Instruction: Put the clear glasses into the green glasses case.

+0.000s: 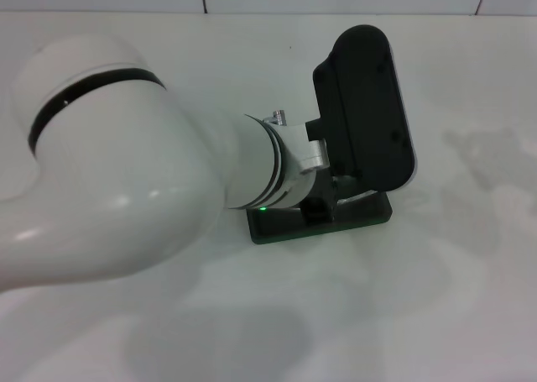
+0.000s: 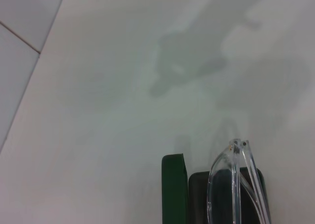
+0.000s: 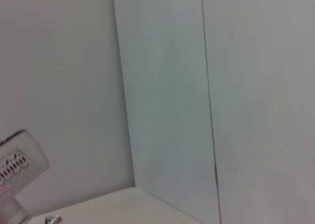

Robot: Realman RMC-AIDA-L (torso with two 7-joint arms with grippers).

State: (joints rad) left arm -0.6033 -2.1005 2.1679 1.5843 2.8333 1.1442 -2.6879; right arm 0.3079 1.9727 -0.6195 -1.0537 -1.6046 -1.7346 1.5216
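Left arm reaches in from the near left across the white table [image 1: 470,298], its bulky white elbow filling much of the head view, wrist bent down over the green glasses case [image 1: 277,229]. A black wrist module sits above the case and hides most of it; only the case's near edge and right corner show beneath. Left gripper [image 1: 323,199] is mostly buried under that module, directly over the case; its fingers are nearly closed, pinching the glasses. Head view shows only a bit of the glasses' clear edge. Left wrist view fills that gap: the clear glasses [image 2: 236,184] hang at the picture's lower edge, transparent frame and thin temple arms over the case's dark lining, the green shell wall just beside them. Whether they touch the lining cannot be told. Arm's shadow falls on the table beyond. Right wrist view shows pale wall panels and a seam; part of the right gripper is in sight at the lower left corner.
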